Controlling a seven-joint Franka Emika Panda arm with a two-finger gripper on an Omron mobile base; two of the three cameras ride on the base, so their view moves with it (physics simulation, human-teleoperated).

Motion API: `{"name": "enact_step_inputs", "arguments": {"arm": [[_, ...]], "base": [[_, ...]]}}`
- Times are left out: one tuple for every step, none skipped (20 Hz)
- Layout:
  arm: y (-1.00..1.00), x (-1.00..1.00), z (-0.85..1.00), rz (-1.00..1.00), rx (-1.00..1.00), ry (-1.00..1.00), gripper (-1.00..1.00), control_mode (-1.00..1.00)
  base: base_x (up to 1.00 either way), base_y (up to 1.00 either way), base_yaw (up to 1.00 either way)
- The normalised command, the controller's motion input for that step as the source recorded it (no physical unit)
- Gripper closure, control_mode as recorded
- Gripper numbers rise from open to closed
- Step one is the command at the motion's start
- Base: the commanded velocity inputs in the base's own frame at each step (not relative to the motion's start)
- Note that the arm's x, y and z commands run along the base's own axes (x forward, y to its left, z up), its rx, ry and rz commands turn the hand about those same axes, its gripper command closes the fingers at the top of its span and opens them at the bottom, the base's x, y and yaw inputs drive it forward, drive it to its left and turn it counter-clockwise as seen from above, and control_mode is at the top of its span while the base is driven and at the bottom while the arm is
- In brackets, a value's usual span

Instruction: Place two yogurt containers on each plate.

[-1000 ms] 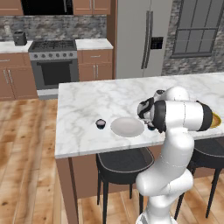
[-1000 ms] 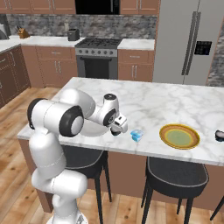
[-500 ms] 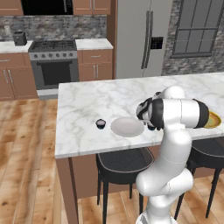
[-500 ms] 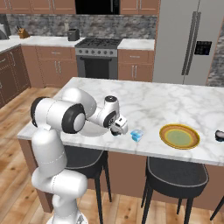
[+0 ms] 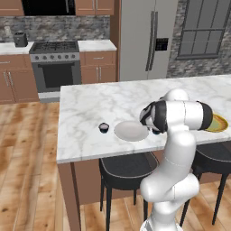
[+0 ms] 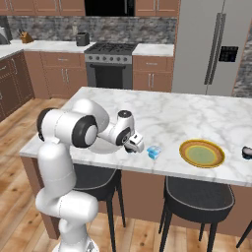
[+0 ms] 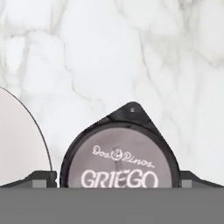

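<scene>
A dark yogurt container with a grey lid marked GRIEGO stands on the marble counter. My gripper is open, with one fingertip on each side of the cup. The pale plate lies just left of it. In the right base view my gripper hangs low over the counter's front edge, a light blue yogurt container right beside it. Farther right lie the gold-rimmed plate and a dark cup. Another dark cup sits left of the pale plate.
Dark stools stand under the island's front edge. The stove and fridge line the back wall. Bare marble stretches behind the plates.
The hand has sunk slightly toward the counter. The jaws stay wide and the cups and plates have not moved.
</scene>
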Motion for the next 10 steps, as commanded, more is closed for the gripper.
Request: {"name": "enact_step_inputs", "arguments": {"arm": [[-0.01,0.17,-0.03,0.0,0.0,-0.01,-1.0,-1.0],[-0.01,0.16,-0.01,0.0,0.0,0.0,-1.0,-1.0],[0.0,0.15,0.0,0.0,0.0,0.0,-1.0,-1.0],[0.0,0.1,0.0,0.0,0.0,0.0,-1.0,-1.0],[0.0,0.12,0.0,0.0,0.0,-0.01,-1.0,-1.0],[0.0,0.06,0.0,0.0,0.0,-0.05,-1.0,-1.0],[0.0,0.05,0.0,0.0,0.0,-0.03,1.0,-1.0],[0.0,0.06,-0.03,0.0,0.0,0.0,1.0,-1.0],[0.0,0.06,-0.04,0.0,0.0,0.0,1.0,-1.0],[0.0,0.05,0.0,0.01,0.0,0.0,1.0,-1.0]], "base": [[0.0,0.0,0.0],[0.0,0.0,0.0],[0.0,0.0,0.0],[0.0,0.0,0.0],[0.0,0.0,0.0],[0.0,0.0,0.0],[0.0,0.0,0.0],[0.0,0.0,0.0],[0.0,0.0,0.0],[0.0,0.0,0.0]]}}
